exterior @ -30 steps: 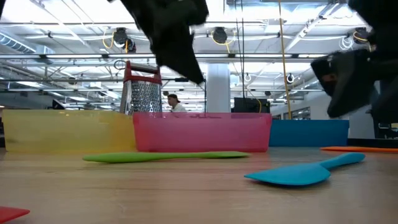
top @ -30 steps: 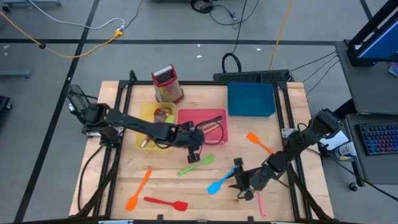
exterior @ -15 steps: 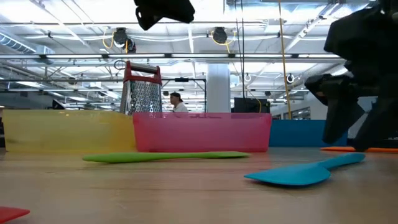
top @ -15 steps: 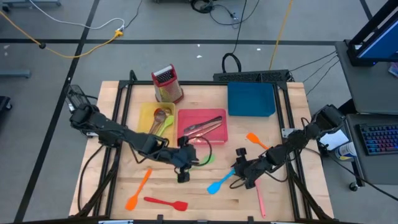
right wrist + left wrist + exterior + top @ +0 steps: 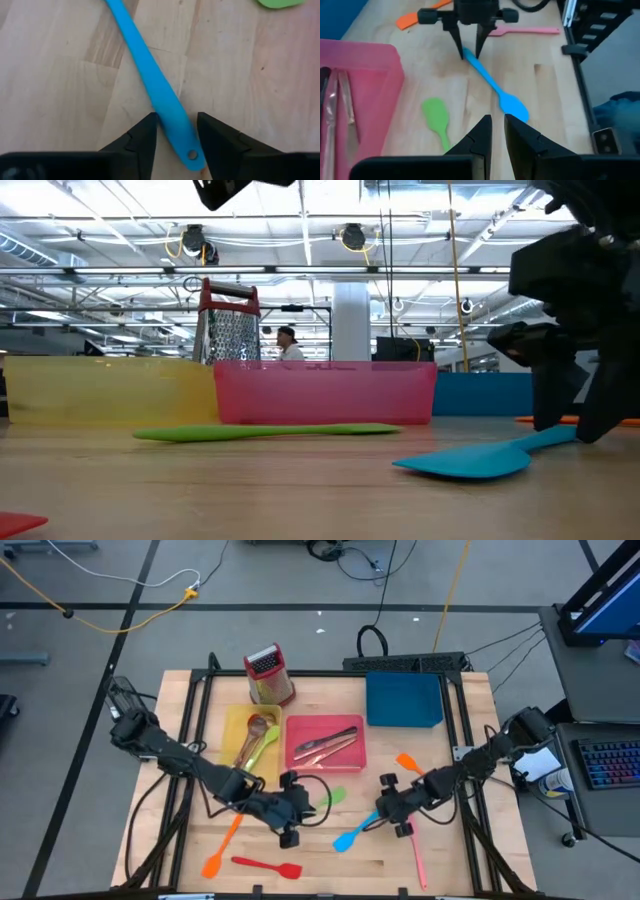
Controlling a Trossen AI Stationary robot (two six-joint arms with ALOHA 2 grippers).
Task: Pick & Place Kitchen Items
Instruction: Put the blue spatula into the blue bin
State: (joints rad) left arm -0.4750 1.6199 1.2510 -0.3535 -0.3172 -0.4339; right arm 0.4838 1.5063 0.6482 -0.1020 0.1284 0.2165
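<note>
The blue spatula (image 5: 352, 833) lies flat on the table, blade toward the near edge. My right gripper (image 5: 386, 806) stands open over its handle end (image 5: 175, 120), a finger on each side, pointing steeply down. I cannot tell whether a finger touches the handle. My left gripper (image 5: 290, 827) hovers above the wood left of the blue spatula, its fingers (image 5: 485, 131) a narrow gap apart with nothing between them. The green spatula (image 5: 330, 798) lies beside it. The pink tray (image 5: 352, 762) holds metal cutlery and the yellow tray (image 5: 234, 721) a green and a wooden spoon.
An orange spatula (image 5: 222, 845) and a red one (image 5: 268, 866) lie near the front left. A pink one (image 5: 418, 862) and another orange one (image 5: 414, 767) lie at the right. The blue tray (image 5: 403, 700) and the box grater (image 5: 268, 675) stand at the back.
My left gripper has left the pink tray, moved toward the table's near edge and risen out of the low view's top. My right gripper has moved toward the far edge onto the blue spatula's handle end and tipped steeper downward. The spatulas have stayed in place.
</note>
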